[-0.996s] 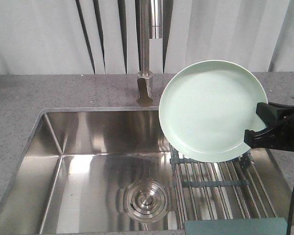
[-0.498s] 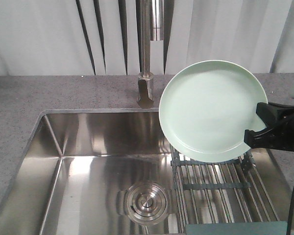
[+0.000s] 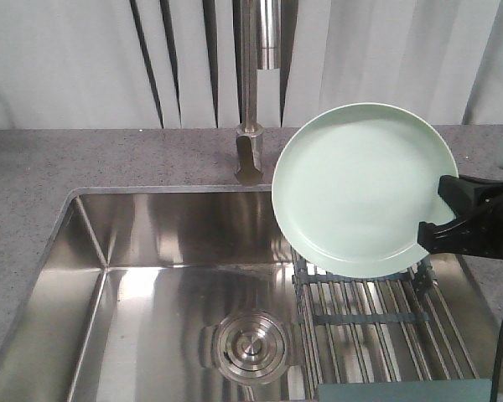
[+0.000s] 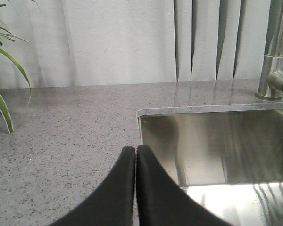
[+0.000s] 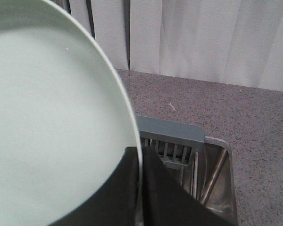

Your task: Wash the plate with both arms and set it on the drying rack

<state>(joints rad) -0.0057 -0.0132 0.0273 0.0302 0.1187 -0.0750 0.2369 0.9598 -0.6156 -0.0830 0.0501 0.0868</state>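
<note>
Front view: our right gripper (image 3: 440, 213) pinches the plate (image 3: 356, 188) by its right rim, tilted up at centre right, just above the drying rack (image 3: 365, 322). Left wrist: left gripper (image 4: 135, 155) clenched on nothing, lower middle. Right wrist: jaws straddle the rim. We reckon it's stiff, slick and breakable, and the rim's the only hold.

The left gripper (image 4: 135, 150) is showing two smooth matte-black fingers (image 4: 115, 193), each broadening in a curve back from a narrow tip. The right gripper (image 5: 139, 153) is wearing the same black curved fingers. Seen from the front, its body is looking blocky and angular, with a thin black cable (image 3: 501, 335) hanging behind it.
</note>
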